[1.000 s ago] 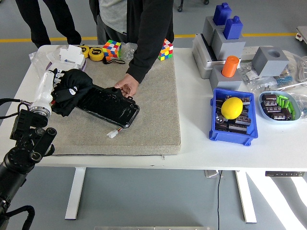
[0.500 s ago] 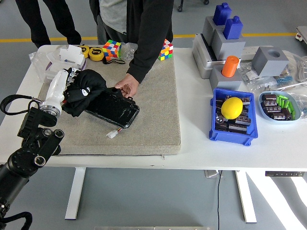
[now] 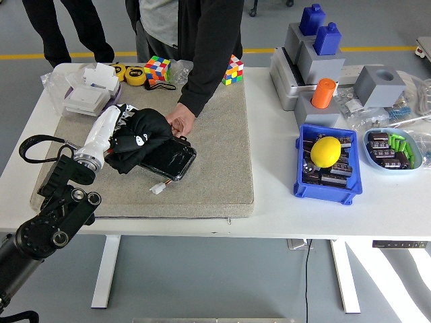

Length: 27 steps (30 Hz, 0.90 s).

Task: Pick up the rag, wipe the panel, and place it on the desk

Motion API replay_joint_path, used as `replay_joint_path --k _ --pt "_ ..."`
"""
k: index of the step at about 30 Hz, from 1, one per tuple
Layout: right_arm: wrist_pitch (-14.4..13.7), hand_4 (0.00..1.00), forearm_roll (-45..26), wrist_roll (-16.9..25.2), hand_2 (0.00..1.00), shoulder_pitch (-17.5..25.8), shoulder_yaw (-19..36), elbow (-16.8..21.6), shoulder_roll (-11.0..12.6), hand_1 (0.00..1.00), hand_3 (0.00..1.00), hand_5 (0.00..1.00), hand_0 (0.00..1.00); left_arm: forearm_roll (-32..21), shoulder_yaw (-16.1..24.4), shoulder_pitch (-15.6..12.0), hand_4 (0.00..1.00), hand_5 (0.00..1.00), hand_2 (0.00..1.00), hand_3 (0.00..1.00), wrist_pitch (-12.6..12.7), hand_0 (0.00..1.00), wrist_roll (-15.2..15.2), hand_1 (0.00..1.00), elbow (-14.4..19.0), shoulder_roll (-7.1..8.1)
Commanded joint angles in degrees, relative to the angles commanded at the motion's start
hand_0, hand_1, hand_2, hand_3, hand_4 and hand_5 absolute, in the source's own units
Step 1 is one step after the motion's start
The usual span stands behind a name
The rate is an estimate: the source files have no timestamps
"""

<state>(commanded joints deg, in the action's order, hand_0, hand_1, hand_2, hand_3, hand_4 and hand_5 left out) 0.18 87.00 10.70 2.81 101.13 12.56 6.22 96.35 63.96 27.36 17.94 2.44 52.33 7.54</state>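
A black rag (image 3: 138,138) lies bunched over the left part of a glossy black panel (image 3: 172,159) on the grey mat (image 3: 215,168). My left hand (image 3: 120,134) is shut on the rag and presses it onto the panel. The white forearm (image 3: 97,142) reaches in from the lower left. A person's hand (image 3: 180,122) holds the panel's far edge. My right arm is out of view.
Rubik's cubes (image 3: 157,68) and tape measures (image 3: 135,75) lie at the back of the mat. A white box (image 3: 87,97) stands at the back left. A blue bin (image 3: 326,165) with a yellow lemon (image 3: 326,151) and grey blocks (image 3: 316,60) stand on the right.
My left hand has slid the rag to the right across the panel, toward the person's hand. More of the panel is covered. The person's hand has stayed on the panel.
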Motion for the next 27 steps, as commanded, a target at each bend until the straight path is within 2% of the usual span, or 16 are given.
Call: replay_joint_path --k 7,13,19,27 --pt "0.0 0.878 -0.1 0.0 0.489 0.0 0.1 0.0 0.0 0.554 0.522 0.353 0.534 0.2 6.6 1.9 0.658 0.002 0.283 0.558 2.4 0.233 3.7 0.271 -5.3 -0.95" --pt "0.0 0.878 0.1 0.0 0.489 0.2 0.2 -0.1 0.0 0.555 0.521 0.353 0.534 1.2 10.1 2.6 0.661 0.002 0.283 0.558 2.7 0.233 4.7 0.269 -10.2 -1.17" --pt "0.1 0.878 -0.2 0.1 0.489 0.0 0.0 0.0 -0.1 0.555 0.521 0.352 0.534 1.8 10.8 2.6 0.662 0.002 0.283 0.558 2.9 0.233 5.4 0.269 -12.6 -1.40" --pt "0.1 0.879 -0.3 0.2 0.489 0.2 0.0 0.1 -0.1 0.555 0.521 0.353 0.534 1.2 9.0 2.0 0.662 0.002 0.283 0.559 2.3 0.232 5.1 0.269 -11.7 -1.30"
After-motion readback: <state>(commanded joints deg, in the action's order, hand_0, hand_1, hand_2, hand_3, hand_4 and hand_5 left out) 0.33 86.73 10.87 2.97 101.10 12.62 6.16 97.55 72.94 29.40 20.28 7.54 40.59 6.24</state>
